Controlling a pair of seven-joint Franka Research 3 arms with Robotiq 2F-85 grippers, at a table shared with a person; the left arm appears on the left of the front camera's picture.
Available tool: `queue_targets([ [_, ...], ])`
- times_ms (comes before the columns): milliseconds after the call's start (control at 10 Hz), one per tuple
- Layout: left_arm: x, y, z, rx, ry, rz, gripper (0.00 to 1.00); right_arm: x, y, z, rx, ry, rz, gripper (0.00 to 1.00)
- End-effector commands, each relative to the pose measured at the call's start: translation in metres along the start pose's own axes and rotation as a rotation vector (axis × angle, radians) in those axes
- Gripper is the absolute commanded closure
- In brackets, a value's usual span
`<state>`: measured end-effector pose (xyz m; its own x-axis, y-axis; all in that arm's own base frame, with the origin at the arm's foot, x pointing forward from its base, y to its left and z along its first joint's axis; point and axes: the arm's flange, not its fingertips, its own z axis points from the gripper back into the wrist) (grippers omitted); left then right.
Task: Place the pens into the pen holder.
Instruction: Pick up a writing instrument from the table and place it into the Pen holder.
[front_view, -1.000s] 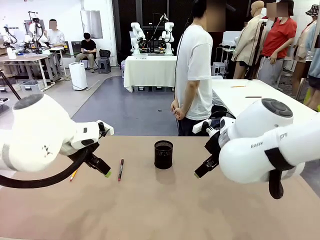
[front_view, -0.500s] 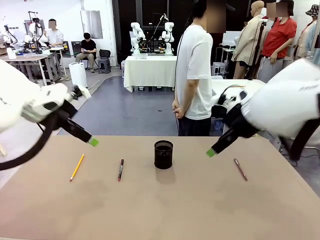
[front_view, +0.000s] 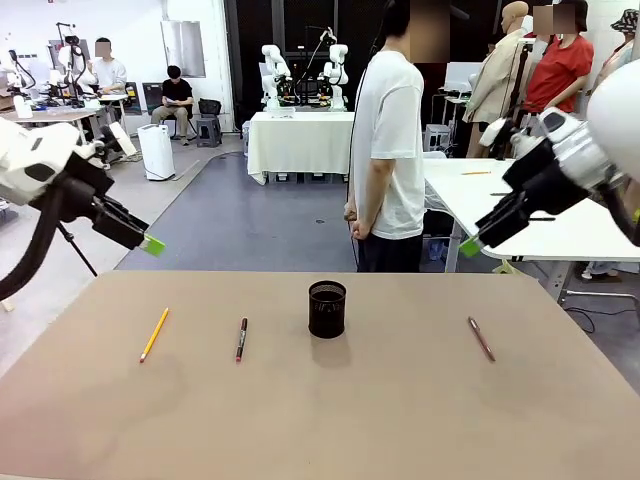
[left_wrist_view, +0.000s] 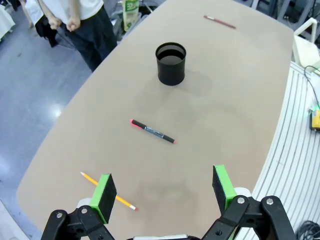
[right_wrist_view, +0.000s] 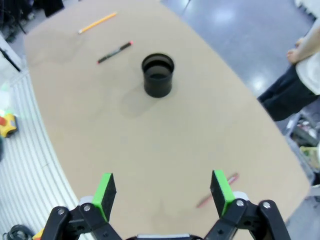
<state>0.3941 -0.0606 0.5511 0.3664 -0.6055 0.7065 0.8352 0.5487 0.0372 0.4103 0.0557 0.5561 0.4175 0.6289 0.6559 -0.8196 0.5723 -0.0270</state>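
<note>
Risk: yellow pencil (front_view: 154, 334), dark red pen (front_view: 241, 339) and second red pen (front_view: 481, 338) all lay flat on table (front_view: 320, 430). They looked thin, so a pinch coming down from that height could skid one away or scrape the top. A sloppy drop could tip pen holder (front_view: 327, 308) (light mesh, prob.). Holder stood upright mid-table, w/ pencil far left, dark red pen btw pencil and holder, second red pen well apart on its right. Left gripper (left_wrist_view: 165, 187) hung high off table's left edge, jaws wide, empty. Right gripper (right_wrist_view: 162, 187) sat high off right side, likewise spread, empty. Both angled down twd table.
</note>
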Motion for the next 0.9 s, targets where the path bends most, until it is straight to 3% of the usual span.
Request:
queue_targets([
  [0,0.007,0.013,0.011,-0.020,-0.002,0.003,0.00,0.002,-0.026,0.013,0.038,-0.054,0.010,0.00],
  [500,0.023,0.035,0.038,0.008,-0.056,-0.050,0.00,0.001,-0.072,0.053,0.087,-0.107,-0.020,0.00],
  [800,0.026,0.037,0.040,0.005,-0.069,-0.045,0.00,0.001,-0.074,0.052,0.078,-0.088,-0.006,0.00],
])
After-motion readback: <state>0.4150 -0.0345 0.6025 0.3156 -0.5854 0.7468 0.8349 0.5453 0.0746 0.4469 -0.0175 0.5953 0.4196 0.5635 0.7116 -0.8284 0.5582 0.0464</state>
